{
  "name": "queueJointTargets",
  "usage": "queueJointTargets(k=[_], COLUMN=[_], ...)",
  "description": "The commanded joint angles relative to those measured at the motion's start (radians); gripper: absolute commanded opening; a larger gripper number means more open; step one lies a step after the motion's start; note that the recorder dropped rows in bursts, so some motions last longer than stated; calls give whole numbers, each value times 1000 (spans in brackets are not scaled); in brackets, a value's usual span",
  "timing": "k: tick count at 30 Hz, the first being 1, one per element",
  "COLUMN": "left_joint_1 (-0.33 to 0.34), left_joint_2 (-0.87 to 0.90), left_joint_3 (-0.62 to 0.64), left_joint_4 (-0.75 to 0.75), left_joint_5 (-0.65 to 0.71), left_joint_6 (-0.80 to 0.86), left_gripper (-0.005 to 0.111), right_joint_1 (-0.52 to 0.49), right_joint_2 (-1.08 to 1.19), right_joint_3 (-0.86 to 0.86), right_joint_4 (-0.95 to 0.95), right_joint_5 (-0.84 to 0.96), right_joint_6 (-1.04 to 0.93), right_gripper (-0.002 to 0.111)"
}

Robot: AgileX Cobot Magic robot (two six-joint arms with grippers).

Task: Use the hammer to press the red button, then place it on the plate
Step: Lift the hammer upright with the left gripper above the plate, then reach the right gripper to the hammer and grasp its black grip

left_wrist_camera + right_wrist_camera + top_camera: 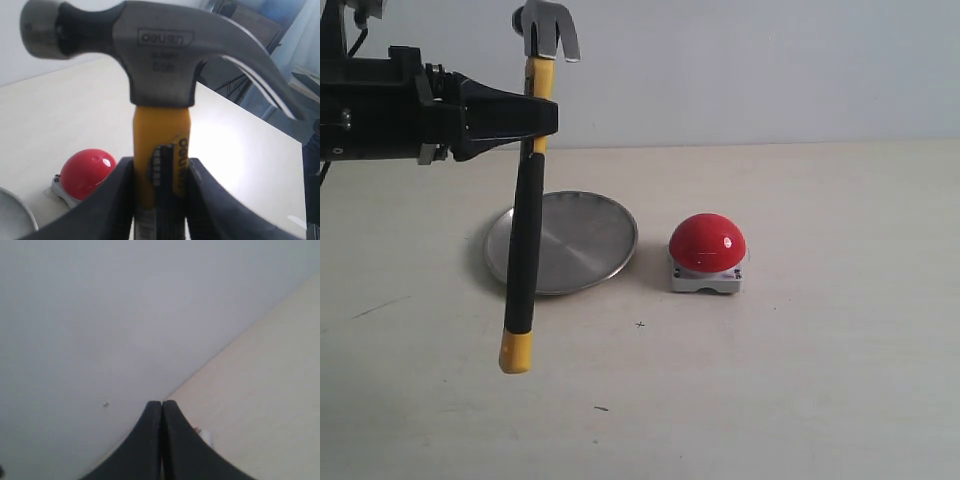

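Note:
My left gripper (535,120) is shut on the hammer (525,250), holding its handle just below the head. The hammer hangs nearly upright above the table, head (150,55) up, yellow end (516,352) down. Its handle crosses in front of the left part of the plate (582,240). The red button (707,243) sits on its grey base to the right of the plate, well clear of the hammer; it also shows in the left wrist view as the red button (86,170). My right gripper (162,404) is shut on nothing and faces the wall.
The pale table (820,380) stretches in front of and to the right of the button. A white wall (770,60) stands behind. A sliver of the plate's rim (17,215) shows in the left wrist view.

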Motion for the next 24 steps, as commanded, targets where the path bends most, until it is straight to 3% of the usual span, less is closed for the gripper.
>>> queueJointTargets(k=[1, 3, 4, 8, 14, 17, 21, 24], left_joint_1=[1, 1, 1, 1, 1, 1, 1, 1], left_joint_2=[-18, -18, -18, -18, -18, -18, -18, -18], left_joint_3=[-20, -20, -20, -27, -62, -80, -80, -83], left_joint_4=[-62, -62, -62, -62, -62, -62, -62, -62], left_joint_5=[40, 40, 36, -12, -229, -375, -519, -580], left_joint_6=[11, 11, 11, -1, -134, -176, -178, -178], left_gripper=[0, 0, 0, 0, 0, 0, 0, 0], right_joint_1=[-6, -6, -6, -6, -6, -6, 9, 138], right_joint_2=[-6, -6, -6, 14, 223, 534, 930, 1226], right_joint_3=[-9, -37, -51, -164, -315, -444, -626, -759], right_joint_4=[465, 725, 736, 736, 736, 736, 736, 667], right_joint_5=[112, 163, 188, 262, 299, 457, 495, 493], right_joint_6=[-288, -607, -724, -785, -902, -998, -1077, -1179], right_gripper=[0, 0, 0, 0, 0, 0, 2, 2])
